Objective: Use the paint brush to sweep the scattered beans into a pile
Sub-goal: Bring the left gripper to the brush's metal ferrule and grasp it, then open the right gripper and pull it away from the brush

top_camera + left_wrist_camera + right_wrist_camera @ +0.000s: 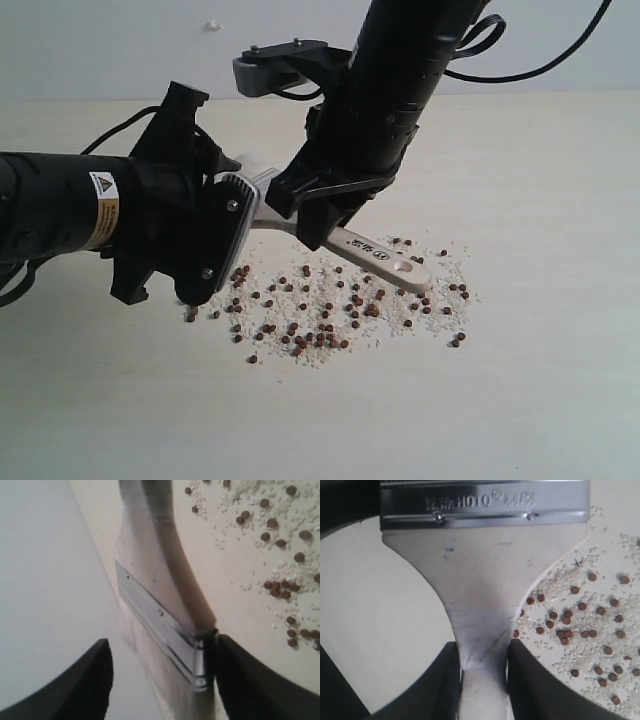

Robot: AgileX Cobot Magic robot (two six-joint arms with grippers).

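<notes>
The paint brush (pixel 385 257) hangs over the table, its wooden handle end with the hole pointing right above the beans (pixel 330 305). My right gripper (pixel 322 222) comes down from above and is shut on the narrow neck of the handle (pixel 482 665). The silver ferrule (pixel 485 502) lies beyond its fingers. My left gripper (pixel 225 238) reaches in from the left and stands open around the ferrule (pixel 160 625). One finger (pixel 250 680) touches the ferrule's edge, the other stands apart. Brown beans (pixel 580 625) with white grains lie scattered in a wide patch (pixel 280 587). The bristles are mostly hidden.
The pale table (pixel 540 180) runs wide to the right and to the front. A black cable (pixel 530 70) loops behind the right arm. The left arm's black body (pixel 70 205) lies low over the table at the left.
</notes>
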